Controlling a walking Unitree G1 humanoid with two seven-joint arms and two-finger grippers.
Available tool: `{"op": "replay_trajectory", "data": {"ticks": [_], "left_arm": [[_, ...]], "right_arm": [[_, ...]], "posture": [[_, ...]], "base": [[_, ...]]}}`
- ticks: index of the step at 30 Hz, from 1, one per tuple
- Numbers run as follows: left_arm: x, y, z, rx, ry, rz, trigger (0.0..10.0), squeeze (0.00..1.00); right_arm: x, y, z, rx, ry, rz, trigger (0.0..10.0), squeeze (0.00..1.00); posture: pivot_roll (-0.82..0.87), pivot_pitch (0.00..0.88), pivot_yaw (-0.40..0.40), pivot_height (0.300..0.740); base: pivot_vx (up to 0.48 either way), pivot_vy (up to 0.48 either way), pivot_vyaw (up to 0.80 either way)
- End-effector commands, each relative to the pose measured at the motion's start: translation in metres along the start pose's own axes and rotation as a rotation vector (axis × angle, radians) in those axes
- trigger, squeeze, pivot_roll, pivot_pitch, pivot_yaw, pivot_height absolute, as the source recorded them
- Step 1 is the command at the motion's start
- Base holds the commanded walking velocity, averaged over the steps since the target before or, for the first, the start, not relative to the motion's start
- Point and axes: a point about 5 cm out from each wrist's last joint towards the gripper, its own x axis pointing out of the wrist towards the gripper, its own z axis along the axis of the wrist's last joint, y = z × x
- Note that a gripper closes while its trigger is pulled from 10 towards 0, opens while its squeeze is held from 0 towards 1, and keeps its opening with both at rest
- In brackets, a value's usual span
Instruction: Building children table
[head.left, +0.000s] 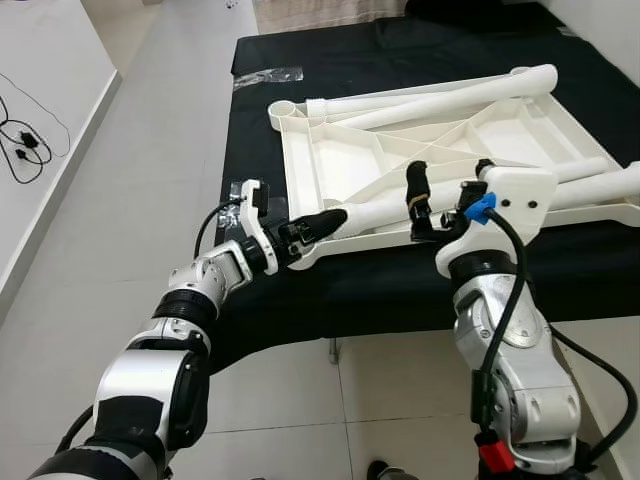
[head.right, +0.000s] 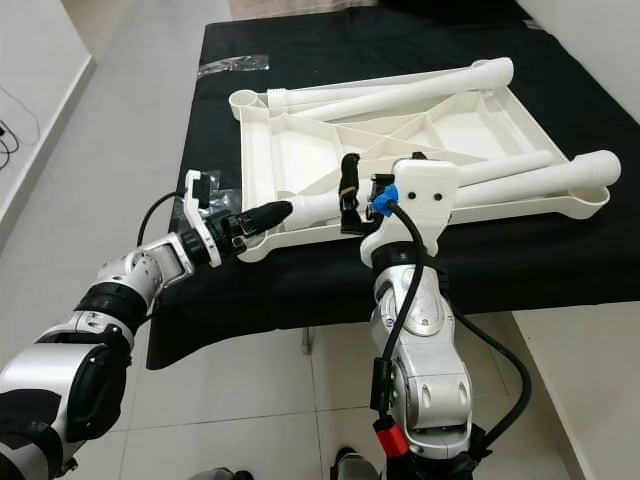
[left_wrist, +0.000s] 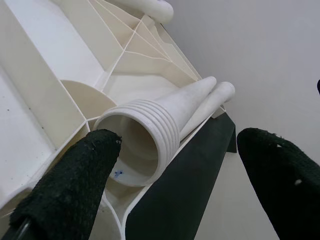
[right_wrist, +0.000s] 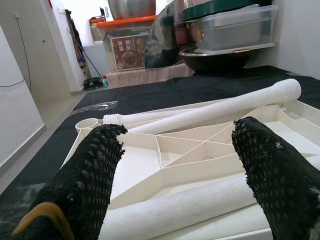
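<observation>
Your upturned tabletop (head.left: 340, 165) holds loose white legs (head.left: 440, 100). Your left gripper (head.left: 318, 226), spread wide, straddles one leg's threaded end (left_wrist: 150, 150); your right gripper (head.left: 447, 196) hovers open, empty.

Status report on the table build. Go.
Left gripper open at the threaded end of a loose leg. Right gripper open over the same leg. Tabletop upside down on black cloth; legs lying loose, none fitted. Nothing in the way.

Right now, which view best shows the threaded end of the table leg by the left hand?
The left wrist view: the leg's threaded end sits close up, ridges clear, between the open left hand fingers. Both eye views show it small, partly hidden by that hand.
</observation>
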Motion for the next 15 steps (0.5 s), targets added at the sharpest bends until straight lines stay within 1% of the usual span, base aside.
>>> {"op": "replay_trajectory", "data": {"ticks": [1,7,9,11,12,14,15], "left_arm": [[0.005,-0.002,-0.012,-0.030,0.050,-0.014,10.0,0.00],[0.011,-0.007,-0.010,-0.023,0.052,-0.044,10.0,0.00],[0.013,-0.009,-0.009,-0.021,0.055,-0.059,10.0,0.00],[0.016,-0.010,-0.009,-0.018,0.055,-0.061,10.0,0.00],[0.017,-0.012,-0.008,-0.017,0.053,-0.064,10.0,0.00],[0.019,-0.013,-0.007,-0.017,0.051,-0.068,10.0,0.00],[0.020,-0.014,-0.007,-0.015,0.051,-0.071,10.0,0.00]], "right_arm": [[-0.004,0.000,-0.001,-0.002,0.015,-0.004,10.0,0.00],[-0.007,0.001,-0.002,-0.006,0.023,-0.010,10.0,0.00],[-0.010,-0.001,-0.002,-0.034,0.018,-0.019,10.0,0.00],[-0.013,-0.003,-0.002,-0.086,0.011,-0.021,10.0,0.00],[-0.015,-0.008,-0.002,-0.138,0.002,-0.030,10.0,0.00],[-0.018,-0.012,-0.002,-0.196,-0.009,-0.040,10.0,0.00],[-0.020,-0.016,-0.003,-0.252,-0.015,-0.037,10.0,0.00]], "posture": [[-0.03,0.215,0.074,0.740],[-0.03,0.221,0.085,0.740],[-0.03,0.222,0.091,0.740],[-0.03,0.223,0.091,0.740],[-0.04,0.225,0.095,0.740],[-0.04,0.225,0.095,0.740],[-0.04,0.227,0.095,0.740]], "base": [[0.000,0.000,0.00],[0.000,0.000,0.00],[0.000,0.000,0.00],[0.000,0.000,0.00],[0.000,0.000,0.00],[0.000,0.000,0.00],[0.000,0.000,0.00]]}}
